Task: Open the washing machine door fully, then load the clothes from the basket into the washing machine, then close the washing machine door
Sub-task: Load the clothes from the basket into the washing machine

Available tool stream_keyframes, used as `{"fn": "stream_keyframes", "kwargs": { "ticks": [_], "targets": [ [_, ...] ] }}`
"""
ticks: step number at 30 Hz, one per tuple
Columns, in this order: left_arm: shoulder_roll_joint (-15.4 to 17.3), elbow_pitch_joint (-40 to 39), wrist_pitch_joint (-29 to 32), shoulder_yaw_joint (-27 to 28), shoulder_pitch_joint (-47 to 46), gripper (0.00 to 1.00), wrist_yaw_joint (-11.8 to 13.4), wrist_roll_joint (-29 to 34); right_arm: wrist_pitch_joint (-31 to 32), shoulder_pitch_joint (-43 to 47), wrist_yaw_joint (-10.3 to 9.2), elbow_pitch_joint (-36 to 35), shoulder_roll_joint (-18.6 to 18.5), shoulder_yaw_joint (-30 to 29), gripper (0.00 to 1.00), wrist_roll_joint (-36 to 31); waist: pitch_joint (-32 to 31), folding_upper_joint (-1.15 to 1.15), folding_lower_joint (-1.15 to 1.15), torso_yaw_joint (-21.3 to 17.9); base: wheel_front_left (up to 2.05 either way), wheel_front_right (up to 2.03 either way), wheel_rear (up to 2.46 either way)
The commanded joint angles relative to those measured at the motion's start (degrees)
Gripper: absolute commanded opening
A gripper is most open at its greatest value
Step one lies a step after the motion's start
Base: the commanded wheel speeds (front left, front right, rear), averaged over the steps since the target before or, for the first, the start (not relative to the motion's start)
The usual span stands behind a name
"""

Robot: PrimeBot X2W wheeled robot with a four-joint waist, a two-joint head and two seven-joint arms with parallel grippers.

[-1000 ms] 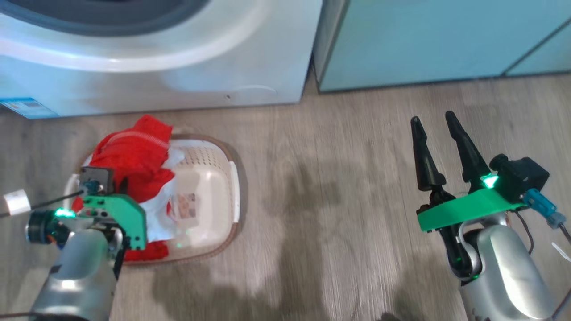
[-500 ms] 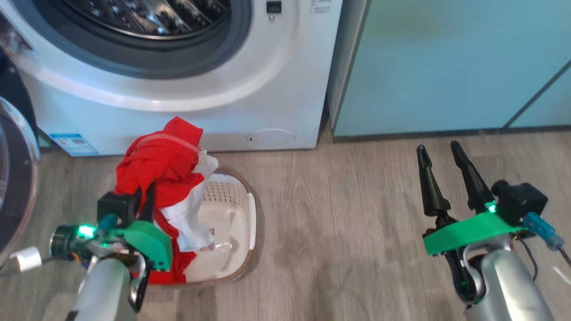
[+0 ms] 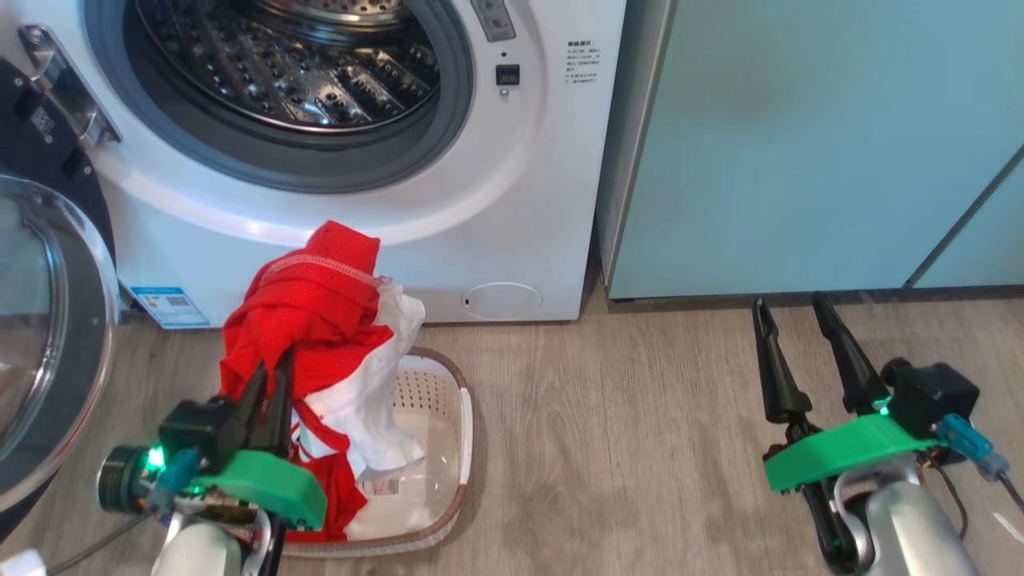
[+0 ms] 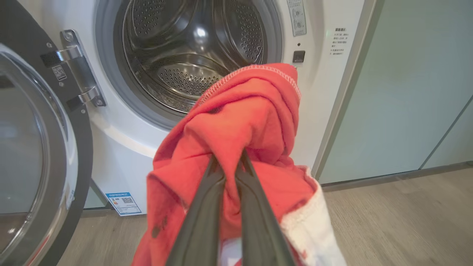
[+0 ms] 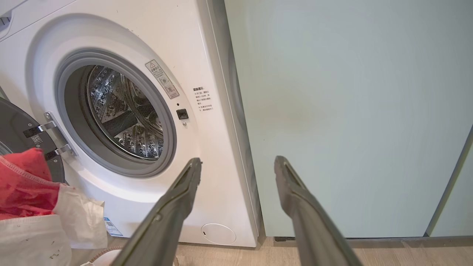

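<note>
Your left gripper point(image 4: 228, 162) is pinched almost closed on a fold of the clothes point(image 3: 316, 308), with red fabric bunched between the fingers. Your right gripper point(image 3: 789, 304) is spread wide and holds nothing, over bare floor point(image 3: 624, 448) in front of the teal cabinet point(image 3: 800, 144). The clothes hang lifted above the basket point(image 3: 467, 420), lower red and white ends reaching down into it, just in front of the washing machine point(image 3: 528, 208). Expect light, floppy cloth, not slippery: it'll sag and swing, and the trailing ends could catch on the basket rim or the grey gasket point(image 3: 448, 144). The grip looks near the bundle's middle, which is fine, but give the dangling parts clearance. The washing machine door point(image 3: 44, 320) stands swung open on the left, close beside your left arm, so mind its rim and the hinge point(image 3: 60, 88). The drum point(image 3: 296, 64) mouth is wide and unobstructed: go up and forward, and push deep before letting go.
</note>
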Motion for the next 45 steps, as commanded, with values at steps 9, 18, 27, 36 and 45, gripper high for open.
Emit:
{"fn": "stream_keyframes", "kwargs": {
  "ticks": [9, 18, 27, 36, 45],
  "targets": [
    [-2.0, -7.5, -0.8, 4.9, 2.1, 0.00, -2.8, -0.2, -0.5, 0.2, 0.00, -1.6, 0.0, 1.1, 1.00, -0.1, -1.3, 0.00, 0.01, 0.0, 0.00, 0.00, 0.00],
    [-2.6, -8.8, -0.8, 4.3, 3.2, 0.00, -3.5, -0.4, -0.5, 0.5, 0.00, -1.5, 0.0, 1.5, 1.00, 0.1, -2.0, 0.00, 0.01, 0.1, 0.00, 0.00, 0.00],
    [-2.7, -9.3, -0.8, 4.0, 3.6, 0.00, -3.2, -1.0, -0.5, 0.8, 0.00, -1.5, 0.0, 2.0, 1.00, 0.2, -2.1, 0.00, 0.01, -0.4, 0.00, 0.00, 0.00],
    [-2.7, -9.7, -0.8, 4.3, 2.5, 0.00, -3.1, -2.0, -0.5, 0.4, 0.00, -2.1, 0.0, 2.2, 1.00, -0.2, 0.5, 0.00, 0.01, -1.5, 0.00, 0.00, 0.00],
    [-2.6, -10.6, -0.8, 9.0, -8.4, 0.00, -4.2, -2.1, -0.5, -3.4, 0.00, -4.1, 0.0, 2.4, 1.00, -0.1, 12.5, 0.00, 0.01, -4.3, 0.00, 0.00, 0.00]
  ]
}}
